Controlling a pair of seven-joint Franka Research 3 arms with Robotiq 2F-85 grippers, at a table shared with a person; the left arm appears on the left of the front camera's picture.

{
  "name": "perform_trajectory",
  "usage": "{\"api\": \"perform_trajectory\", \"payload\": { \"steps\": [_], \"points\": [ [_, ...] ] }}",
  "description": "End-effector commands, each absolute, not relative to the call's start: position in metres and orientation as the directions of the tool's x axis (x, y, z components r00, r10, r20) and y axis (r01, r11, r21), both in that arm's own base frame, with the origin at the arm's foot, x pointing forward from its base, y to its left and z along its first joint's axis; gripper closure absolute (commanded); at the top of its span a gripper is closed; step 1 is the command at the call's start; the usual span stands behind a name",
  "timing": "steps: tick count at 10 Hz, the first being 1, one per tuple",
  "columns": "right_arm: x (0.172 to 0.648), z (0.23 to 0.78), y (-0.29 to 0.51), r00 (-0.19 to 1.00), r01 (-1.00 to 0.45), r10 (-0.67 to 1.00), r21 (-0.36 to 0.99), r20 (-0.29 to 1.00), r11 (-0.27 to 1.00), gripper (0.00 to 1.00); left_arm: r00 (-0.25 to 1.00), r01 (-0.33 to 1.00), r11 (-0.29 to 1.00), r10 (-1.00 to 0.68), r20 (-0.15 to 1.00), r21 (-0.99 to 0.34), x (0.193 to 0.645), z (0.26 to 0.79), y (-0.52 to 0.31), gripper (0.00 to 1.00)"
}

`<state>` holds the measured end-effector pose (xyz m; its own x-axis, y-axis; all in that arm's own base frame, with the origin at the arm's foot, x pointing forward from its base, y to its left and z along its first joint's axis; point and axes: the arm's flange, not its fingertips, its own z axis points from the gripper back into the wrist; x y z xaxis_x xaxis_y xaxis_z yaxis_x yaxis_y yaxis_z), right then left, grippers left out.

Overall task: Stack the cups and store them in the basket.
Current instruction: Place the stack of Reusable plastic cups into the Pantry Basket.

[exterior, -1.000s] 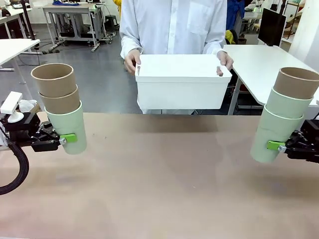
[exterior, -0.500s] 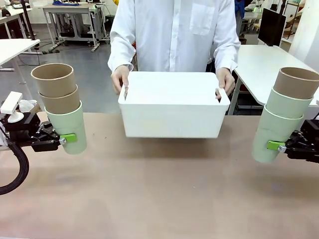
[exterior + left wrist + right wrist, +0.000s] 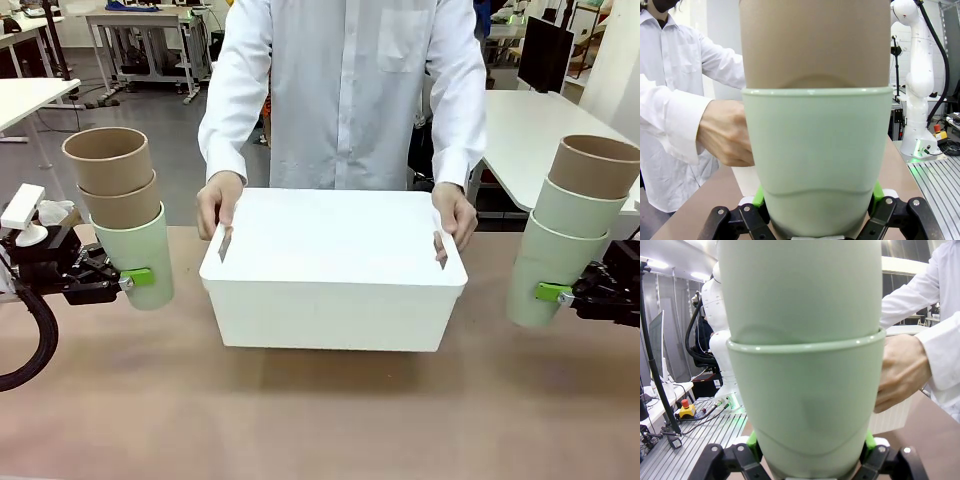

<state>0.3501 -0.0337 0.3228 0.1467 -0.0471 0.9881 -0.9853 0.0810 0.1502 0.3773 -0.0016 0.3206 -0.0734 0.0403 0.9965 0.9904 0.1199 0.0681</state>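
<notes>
Across the desk, a person in a white shirt holds the white basket at the far middle. One hand is on one short end and the other hand on the opposite end. The basket's mouth faces up and its long side runs left to right. Its inside shows plain white, and we cannot tell whether it touches the desk. A second ago it was higher and beyond the far edge.

At the desk's left edge, the left stack has a mint cup at the bottom holding two brown cups. At the right edge, the right stack has two mint cups and a brown cup nested on top. Both stand mouths up, near upright, tipping slightly outward, unmoved. The left jaws clamp the left stack's bottom cup; the right jaws clamp the right stack's.
</notes>
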Motion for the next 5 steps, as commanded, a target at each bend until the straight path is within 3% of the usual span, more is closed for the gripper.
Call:
{"api": "perform_trajectory", "payload": {
  "steps": [1,5],
  "points": [
    [0.3519,0.3272,-0.0322,0.135,-0.986,-0.055,0.139,0.989,0.088,0.15,-0.090,0.990,0.115,0.044,0.995,0.085,0.3751,0.3231,-0.0035,0.15],
    [0.3519,0.3272,-0.0322,0.135,-0.986,-0.055,0.139,0.989,0.088,0.15,-0.090,0.990,0.115,0.044,0.995,0.085,0.3751,0.3231,-0.0035,0.15]
  ]
}}
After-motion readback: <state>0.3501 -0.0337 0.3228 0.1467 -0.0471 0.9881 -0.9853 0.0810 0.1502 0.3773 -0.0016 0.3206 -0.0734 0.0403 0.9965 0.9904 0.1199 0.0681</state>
